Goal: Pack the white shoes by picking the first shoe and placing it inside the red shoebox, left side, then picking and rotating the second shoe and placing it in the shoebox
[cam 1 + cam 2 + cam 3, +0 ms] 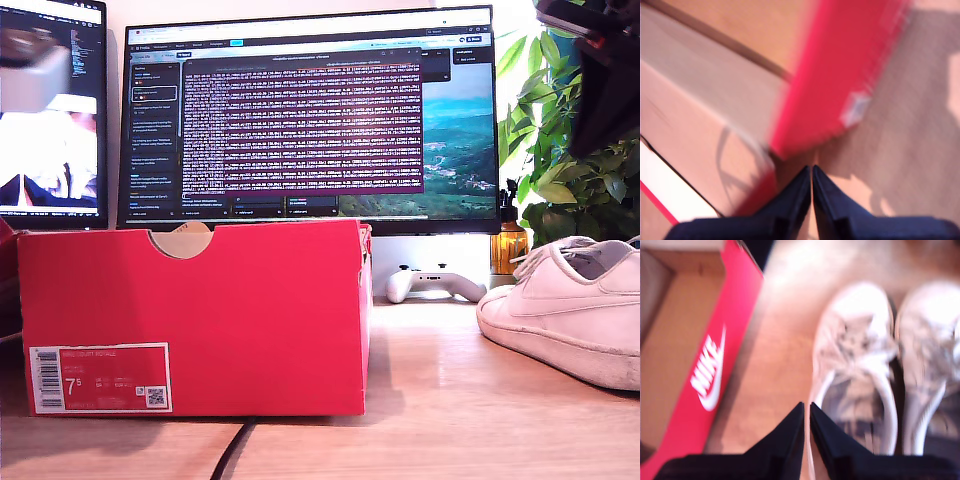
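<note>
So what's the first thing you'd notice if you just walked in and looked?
The big red shoebox grabs the eye first, standing on the wooden desk at the exterior view's left, with a white 7.5 label on its front. Next come the white shoes, side by side on the desk beside the box, at the exterior view's right. Behind them a large monitor glows with lines of text.

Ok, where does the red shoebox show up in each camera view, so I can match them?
Exterior view: the red shoebox fills the view's left half, label face toward the camera, on the wooden table.
First wrist view: a blurred red wall runs diagonally, brown inside beside it, white label visible.
Second wrist view: a red wall with a white Nike logo, beside the white shoes.
Shared landmark: the box's white label.
</note>
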You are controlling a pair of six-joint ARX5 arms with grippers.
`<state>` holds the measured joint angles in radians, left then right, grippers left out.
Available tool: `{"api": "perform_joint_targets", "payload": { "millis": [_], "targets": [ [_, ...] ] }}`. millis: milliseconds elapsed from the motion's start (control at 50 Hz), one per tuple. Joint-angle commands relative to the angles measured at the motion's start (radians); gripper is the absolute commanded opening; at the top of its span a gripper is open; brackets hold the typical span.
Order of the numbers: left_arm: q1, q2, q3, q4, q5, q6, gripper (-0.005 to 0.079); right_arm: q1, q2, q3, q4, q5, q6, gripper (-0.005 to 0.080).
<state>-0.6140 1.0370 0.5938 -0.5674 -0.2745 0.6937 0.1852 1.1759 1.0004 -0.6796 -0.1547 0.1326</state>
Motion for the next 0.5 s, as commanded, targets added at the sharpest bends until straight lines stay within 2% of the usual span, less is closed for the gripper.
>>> {"api": "perform_joint_targets", "payload": {
  "millis": [0, 180, 340, 480],
  "targets": [
    [0.0, 0.027, 0.009, 0.016, -0.002, 0.015, -0.0019, 0.005, 0.022, 0.012, -0.014, -0.003, 0.001, 0.0021],
    [0.0, 0.082, 0.009, 0.042, 0.004, 0.014, -0.0019, 0.007, 0.071, 0.012, -0.034, -0.003, 0.002, 0.0063],
    [0.0, 0.09, 0.009, 0.107, 0.006, 0.014, -0.0019, 0.029, 0.118, 0.012, -0.042, -0.004, 0.001, 0.0182],
    [0.0, 0.09, 0.009, 0.12, 0.018, 0.013, -0.0019, 0.042, 0.16, 0.012, -0.084, -0.004, -0.004, 0.0253]
  ]
}}
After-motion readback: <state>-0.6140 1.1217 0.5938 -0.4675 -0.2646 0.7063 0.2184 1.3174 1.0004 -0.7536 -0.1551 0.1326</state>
